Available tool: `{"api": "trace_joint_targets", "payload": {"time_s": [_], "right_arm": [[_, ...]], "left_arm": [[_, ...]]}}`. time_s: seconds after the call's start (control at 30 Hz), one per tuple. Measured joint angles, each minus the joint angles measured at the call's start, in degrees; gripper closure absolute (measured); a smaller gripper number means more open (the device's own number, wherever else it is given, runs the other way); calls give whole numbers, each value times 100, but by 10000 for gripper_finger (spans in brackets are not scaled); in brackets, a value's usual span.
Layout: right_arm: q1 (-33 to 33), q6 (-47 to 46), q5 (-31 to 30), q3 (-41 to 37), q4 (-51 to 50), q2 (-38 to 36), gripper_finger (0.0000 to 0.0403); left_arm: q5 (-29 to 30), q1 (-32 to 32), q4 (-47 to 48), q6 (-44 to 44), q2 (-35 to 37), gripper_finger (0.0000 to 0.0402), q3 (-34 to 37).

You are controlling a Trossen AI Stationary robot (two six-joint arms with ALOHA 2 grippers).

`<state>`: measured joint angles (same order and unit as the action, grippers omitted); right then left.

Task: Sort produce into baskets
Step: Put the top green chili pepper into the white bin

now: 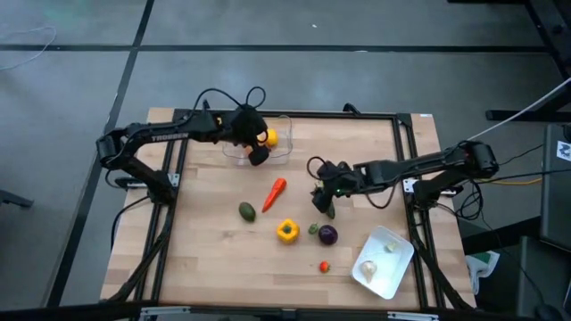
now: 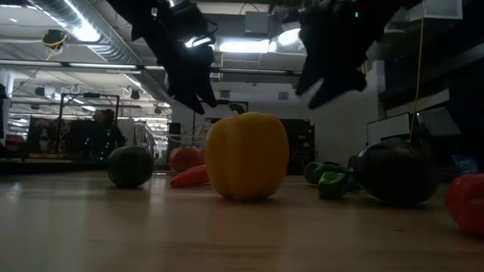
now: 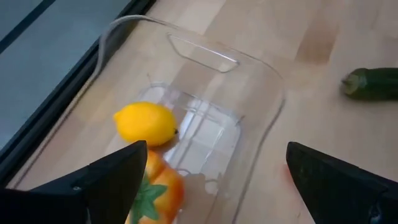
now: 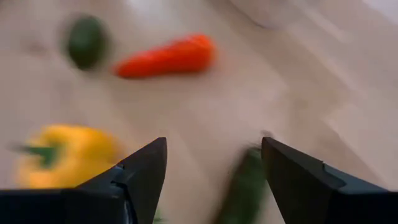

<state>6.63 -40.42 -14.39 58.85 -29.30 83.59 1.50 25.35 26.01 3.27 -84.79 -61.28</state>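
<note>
My left gripper (image 1: 256,147) (image 3: 214,149) is open above the clear plastic tub (image 1: 284,152) (image 3: 261,81) at the table's far side. A yellow lemon (image 3: 146,123) and an orange tomato (image 3: 160,190) lie on the tub's floor. My right gripper (image 1: 325,201) (image 4: 213,143) is open, pointing down over a dark green long piece (image 1: 331,212) (image 4: 245,183) that lies on the table well below its fingers. They do not touch it. A red carrot (image 1: 275,191), a green avocado (image 1: 247,211), a yellow pepper (image 1: 286,231) and a purple ball (image 1: 328,235) lie on the table.
A white tray (image 1: 399,267) with pale garlic pieces stands at the near right corner. A small green piece (image 1: 314,229) lies beside the purple ball, and a small red piece (image 1: 324,266) lies near the front edge. The table's near left part is bare wood.
</note>
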Motion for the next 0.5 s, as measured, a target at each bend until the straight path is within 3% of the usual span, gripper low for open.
{"api": "trace_joint_targets", "payload": {"time_s": [0.13, 0.5], "right_arm": [[-145, -179, -189, -2, -408, 302, 144], [-532, -219, 366, 0, -386, 1134, 144]], "left_arm": [[0, -126, -18, -22, 0, 20, 0], [2, -368, -16, -20, 0, 20, 0]]}}
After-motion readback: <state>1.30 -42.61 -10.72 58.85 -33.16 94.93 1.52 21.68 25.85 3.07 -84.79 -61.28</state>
